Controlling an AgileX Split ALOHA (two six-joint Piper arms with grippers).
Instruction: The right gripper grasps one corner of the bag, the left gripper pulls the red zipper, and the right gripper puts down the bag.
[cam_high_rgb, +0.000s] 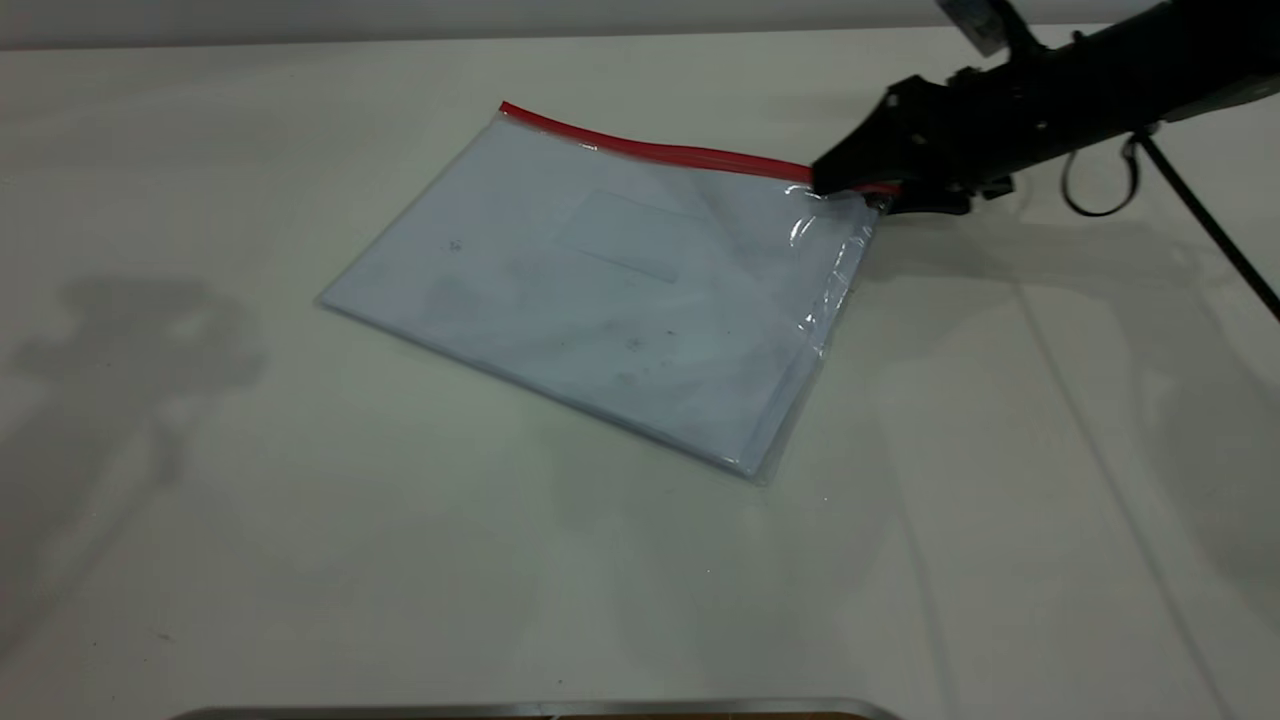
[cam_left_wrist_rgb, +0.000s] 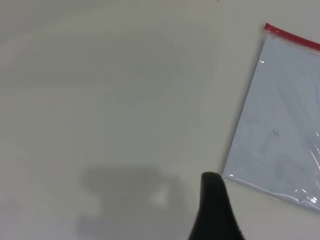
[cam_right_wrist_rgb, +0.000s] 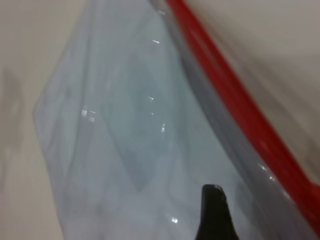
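Note:
The clear bag (cam_high_rgb: 600, 290) with white paper inside lies on the white table, its red zipper (cam_high_rgb: 660, 150) along the far edge. My right gripper (cam_high_rgb: 850, 187) is shut on the bag's right red-edged corner (cam_high_rgb: 835, 192) and holds it slightly off the table; the plastic crinkles there. In the right wrist view one black finger (cam_right_wrist_rgb: 215, 215) presses on the bag (cam_right_wrist_rgb: 125, 125) beside the zipper (cam_right_wrist_rgb: 240, 115). The slider tab is not visible. My left gripper (cam_left_wrist_rgb: 216, 210) hangs above bare table, near the bag's near-left corner (cam_left_wrist_rgb: 227, 176), apart from it.
The right arm's cable loop (cam_high_rgb: 1100, 185) and thin cord (cam_high_rgb: 1210, 225) hang over the table's right side. The left arm's shadow (cam_high_rgb: 140, 340) falls on the left. A metal-edged object (cam_high_rgb: 540, 708) sits at the front edge.

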